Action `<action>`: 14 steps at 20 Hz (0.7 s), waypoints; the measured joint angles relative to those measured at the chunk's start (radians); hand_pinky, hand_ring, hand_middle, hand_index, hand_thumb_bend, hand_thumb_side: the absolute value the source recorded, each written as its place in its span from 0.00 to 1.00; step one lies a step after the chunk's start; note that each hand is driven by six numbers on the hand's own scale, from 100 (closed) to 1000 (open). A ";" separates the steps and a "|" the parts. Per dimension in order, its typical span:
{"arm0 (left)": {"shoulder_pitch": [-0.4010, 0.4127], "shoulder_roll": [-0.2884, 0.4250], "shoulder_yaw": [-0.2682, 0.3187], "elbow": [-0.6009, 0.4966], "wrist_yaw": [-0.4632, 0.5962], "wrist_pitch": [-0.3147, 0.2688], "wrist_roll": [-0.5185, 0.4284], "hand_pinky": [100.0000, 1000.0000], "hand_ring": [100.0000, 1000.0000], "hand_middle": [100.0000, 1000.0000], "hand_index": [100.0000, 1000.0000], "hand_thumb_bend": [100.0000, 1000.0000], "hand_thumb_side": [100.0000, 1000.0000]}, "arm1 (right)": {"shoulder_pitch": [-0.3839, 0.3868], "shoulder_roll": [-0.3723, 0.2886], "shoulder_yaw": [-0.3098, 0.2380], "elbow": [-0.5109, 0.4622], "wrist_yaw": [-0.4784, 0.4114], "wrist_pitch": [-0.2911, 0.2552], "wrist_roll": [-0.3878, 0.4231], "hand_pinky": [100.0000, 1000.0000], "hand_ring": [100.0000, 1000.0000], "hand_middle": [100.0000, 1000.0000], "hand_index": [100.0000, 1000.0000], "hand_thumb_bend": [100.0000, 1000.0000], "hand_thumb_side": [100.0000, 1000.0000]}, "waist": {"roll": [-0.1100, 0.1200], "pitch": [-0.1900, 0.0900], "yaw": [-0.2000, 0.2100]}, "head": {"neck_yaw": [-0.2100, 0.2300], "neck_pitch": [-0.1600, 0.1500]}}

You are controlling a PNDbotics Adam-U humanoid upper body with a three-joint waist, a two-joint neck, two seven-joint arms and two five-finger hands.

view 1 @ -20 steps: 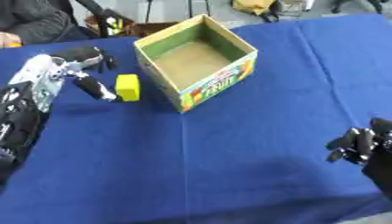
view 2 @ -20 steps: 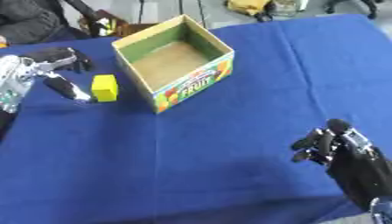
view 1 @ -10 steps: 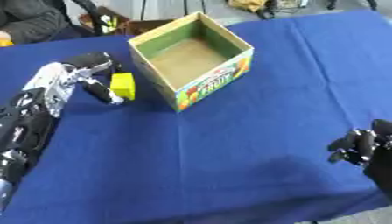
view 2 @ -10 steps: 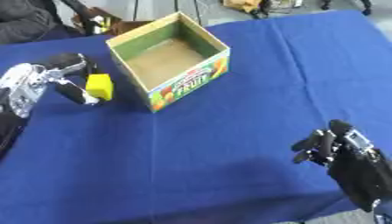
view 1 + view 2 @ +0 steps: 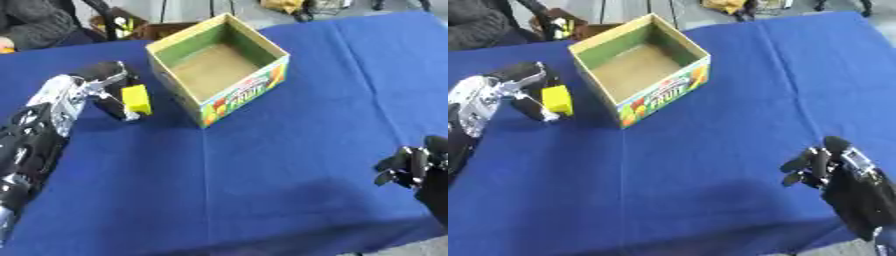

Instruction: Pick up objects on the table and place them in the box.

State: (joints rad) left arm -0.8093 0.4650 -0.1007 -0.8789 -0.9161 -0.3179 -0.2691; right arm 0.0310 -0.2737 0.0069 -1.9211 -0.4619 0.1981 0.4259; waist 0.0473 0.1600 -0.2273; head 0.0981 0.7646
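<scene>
- Left eye view: I see my left hand (image 5: 98, 87) at the left side of the desk (image 5: 289, 150), its fingers and thumb curled around a small yellow block (image 5: 136, 99). The block sits just beside the left wall of the box (image 5: 219, 70), close to it but outside it; I cannot tell whether the block is resting on the blue cloth or lifted just off it.
- The box is an open cardboard carton with a green inner wall, a brown floor and a colourful fruit print on its near side. It stands askew on the desk, and I see nothing inside it.
- Right eye view: my right hand (image 5: 833, 172) shows near the lower right corner, well apart from the box and the block. It is idle, fingers pointing left and relaxed, grasping nothing.
- A dark sleeve (image 5: 479, 22) shows at the far left edge, beyond the desk.
</scene>
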 measured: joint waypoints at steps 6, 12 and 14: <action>-0.011 0.047 0.018 -0.138 0.125 0.007 -0.032 0.33 0.25 0.24 0.41 0.30 0.13 | 0.005 0.000 0.000 0.000 0.000 -0.002 -0.002 0.51 0.59 0.41 0.32 0.00 0.67 | -0.001 0.000 0.004 | -0.005 0.000; -0.085 0.070 0.030 -0.228 0.190 0.059 -0.023 0.39 0.31 0.28 0.45 0.30 0.11 | 0.004 0.000 0.001 0.000 0.000 -0.003 0.000 0.51 0.59 0.41 0.32 0.00 0.67 | -0.003 -0.006 -0.010 | -0.002 0.000; -0.106 0.052 0.030 -0.213 0.178 0.074 -0.007 0.40 0.31 0.29 0.45 0.30 0.11 | 0.003 0.000 0.007 -0.002 0.000 -0.003 0.005 0.51 0.59 0.41 0.32 0.00 0.67 | -0.005 -0.006 -0.028 | 0.006 0.000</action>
State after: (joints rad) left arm -0.9153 0.5172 -0.0709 -1.0921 -0.7378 -0.2438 -0.2763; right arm 0.0343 -0.2738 0.0140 -1.9234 -0.4617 0.1950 0.4308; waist 0.0427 0.1544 -0.2554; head 0.1038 0.7646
